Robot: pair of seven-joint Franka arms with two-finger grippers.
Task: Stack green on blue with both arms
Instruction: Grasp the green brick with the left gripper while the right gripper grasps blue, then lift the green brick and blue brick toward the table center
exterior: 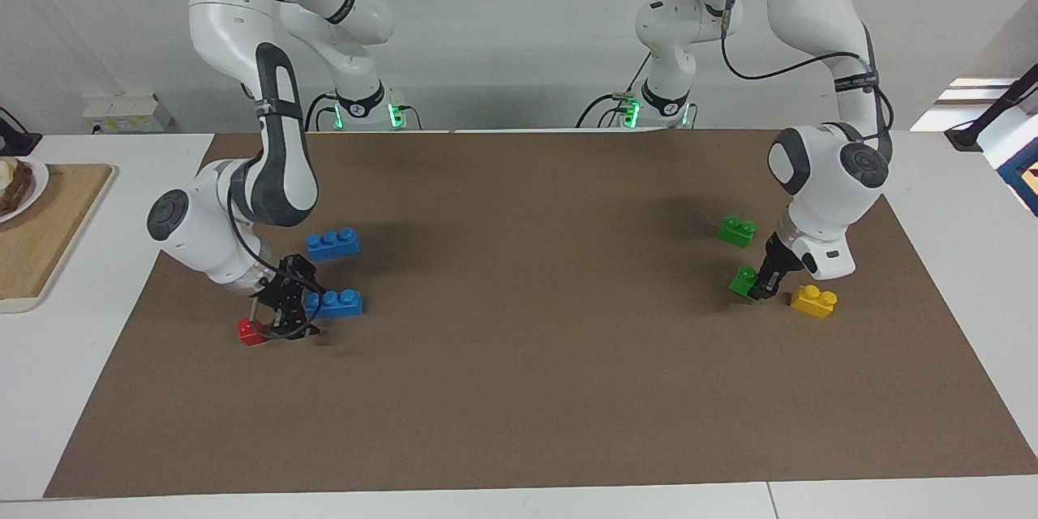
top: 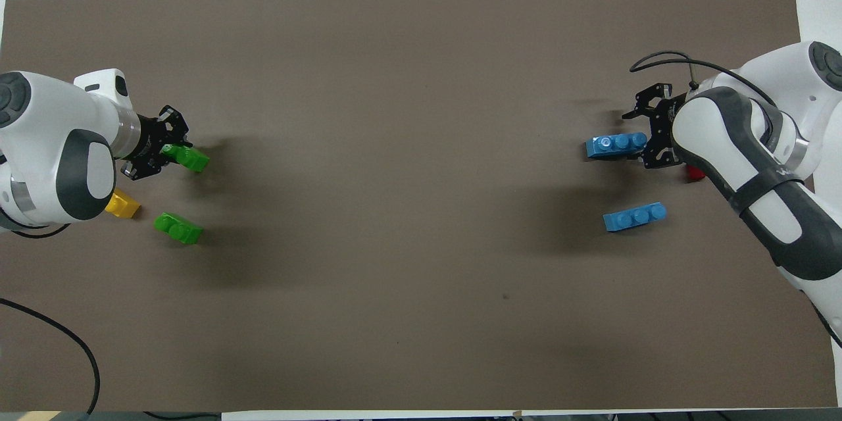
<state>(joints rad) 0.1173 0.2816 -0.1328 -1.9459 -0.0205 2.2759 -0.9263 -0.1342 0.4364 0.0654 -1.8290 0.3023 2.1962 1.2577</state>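
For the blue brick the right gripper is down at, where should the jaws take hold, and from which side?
Grip the blue brick across its two long side walls, at the end toward the right arm's end of the table, where the right gripper already sits. It lies flat, studs up, so that end is free; this probably keeps the rest of the studded top clear for the green brick at the left gripper.

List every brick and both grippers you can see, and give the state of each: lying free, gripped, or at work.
Left gripper: down at the farther green brick, fingers around it.
Nearer green brick: lying free.
Yellow brick: lying free.
Right gripper: down at the farther blue brick.
Nearer blue brick: lying free.
Red brick: lying beside the right gripper.
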